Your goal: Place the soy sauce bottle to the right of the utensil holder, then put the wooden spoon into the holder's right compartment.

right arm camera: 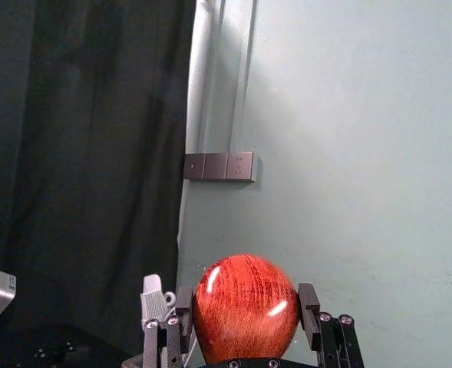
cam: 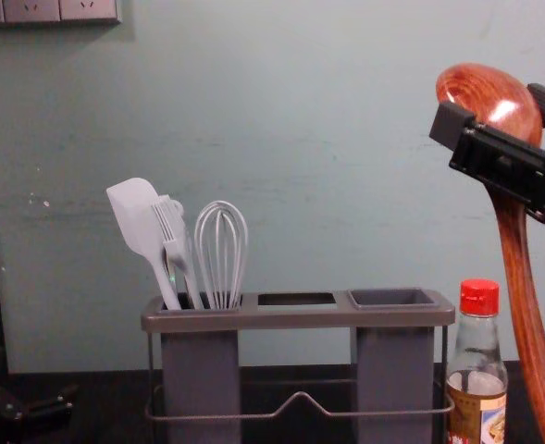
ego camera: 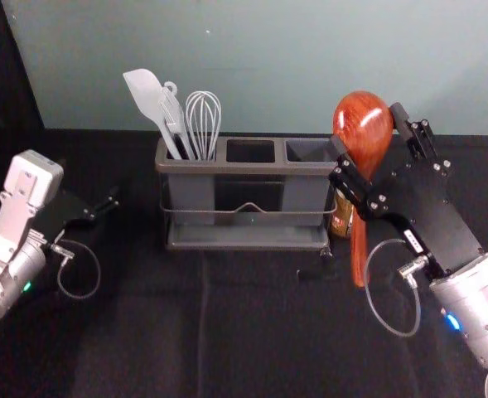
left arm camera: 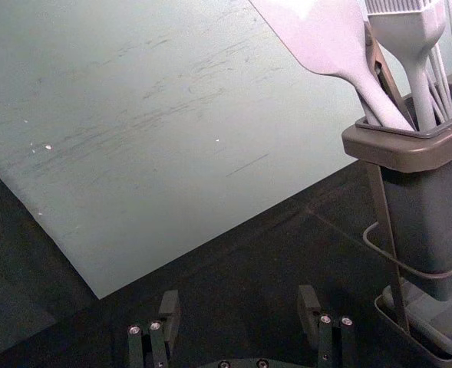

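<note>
Wooden spoon point(ego camera: 363, 114) held bowl-up between the jaws of the right gripper point(ego camera: 366, 126).

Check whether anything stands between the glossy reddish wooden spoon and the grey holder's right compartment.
Yes, low down: the red-capped glass soy sauce bottle stands between the right compartment and the wooden spoon in the raised right gripper.

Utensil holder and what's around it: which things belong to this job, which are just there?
Job:
- utensil holder, right compartment
- soy sauce bottle, right of it
- wooden spoon, in right gripper

Just there:
- spatula, brush, whisk, left compartment
- wall sockets
- left gripper, idle, open
</note>
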`<state>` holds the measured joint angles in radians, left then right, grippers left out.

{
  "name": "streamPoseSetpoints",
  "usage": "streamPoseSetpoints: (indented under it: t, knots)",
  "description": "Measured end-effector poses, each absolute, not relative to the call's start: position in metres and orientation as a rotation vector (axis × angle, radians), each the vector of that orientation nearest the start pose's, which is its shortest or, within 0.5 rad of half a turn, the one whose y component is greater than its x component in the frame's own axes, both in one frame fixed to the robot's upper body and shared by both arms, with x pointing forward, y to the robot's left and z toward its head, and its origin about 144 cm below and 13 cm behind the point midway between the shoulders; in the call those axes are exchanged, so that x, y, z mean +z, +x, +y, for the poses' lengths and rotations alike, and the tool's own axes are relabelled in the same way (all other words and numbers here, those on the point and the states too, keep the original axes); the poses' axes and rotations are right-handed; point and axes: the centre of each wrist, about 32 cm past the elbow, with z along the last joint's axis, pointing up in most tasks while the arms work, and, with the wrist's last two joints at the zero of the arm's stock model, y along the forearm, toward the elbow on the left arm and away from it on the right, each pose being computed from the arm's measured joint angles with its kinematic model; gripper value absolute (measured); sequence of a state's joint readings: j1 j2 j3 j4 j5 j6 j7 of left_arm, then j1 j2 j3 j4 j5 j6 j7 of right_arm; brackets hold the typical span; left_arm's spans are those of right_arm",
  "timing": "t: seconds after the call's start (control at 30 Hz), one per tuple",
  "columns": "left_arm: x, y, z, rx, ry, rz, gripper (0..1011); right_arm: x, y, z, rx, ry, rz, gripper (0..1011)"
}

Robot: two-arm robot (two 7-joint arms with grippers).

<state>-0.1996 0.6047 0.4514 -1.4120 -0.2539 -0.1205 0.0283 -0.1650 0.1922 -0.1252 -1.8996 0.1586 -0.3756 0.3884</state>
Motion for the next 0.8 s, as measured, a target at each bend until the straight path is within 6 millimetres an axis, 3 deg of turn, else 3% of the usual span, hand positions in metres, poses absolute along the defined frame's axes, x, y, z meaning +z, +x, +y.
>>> streamPoseSetpoints:
  t: [0.23,0.8]
  knots:
    - [1.140,0.489,0.310,1.248,0.305,-0.285,1005,1.199,0.408,-0.229,-0.960,0.352,-0.409,838]
    - [1.140,0.489,0.310,1.248,0.305,-0.285,1005,1.227,0.504,-0.245,-0.796,0.469,-0.373,838]
